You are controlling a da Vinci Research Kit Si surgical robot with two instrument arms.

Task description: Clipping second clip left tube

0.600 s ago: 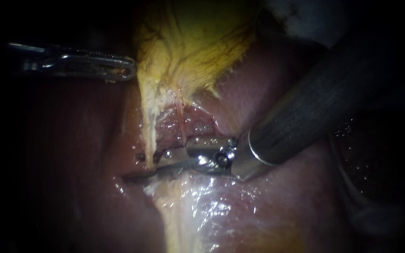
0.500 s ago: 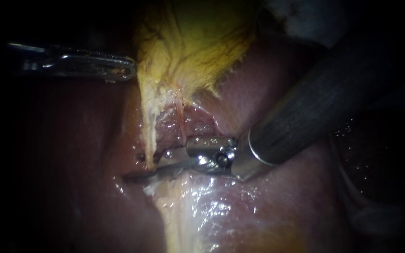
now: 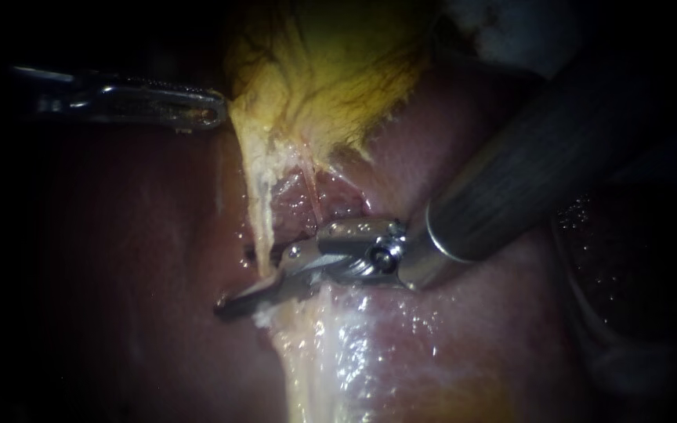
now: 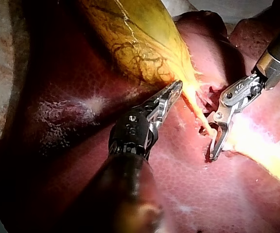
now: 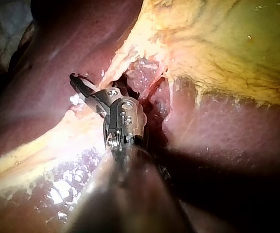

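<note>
While left instrument (image 3: pixel 211 117) sits beside gallbladder (image 3: pixel 331 78), right instrument (image 3: pixel 244 298) reaches left tube (image 3: pixel 258 211).

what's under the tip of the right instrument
The pale left tube passes under the tip of the right instrument, with liver beneath. The stretch right at the crossing is covered, so any clip there cannot be seen.

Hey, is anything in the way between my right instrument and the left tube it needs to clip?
Nothing visible. The right instrument has its tip right at the left tube, with no tissue between them.
</note>
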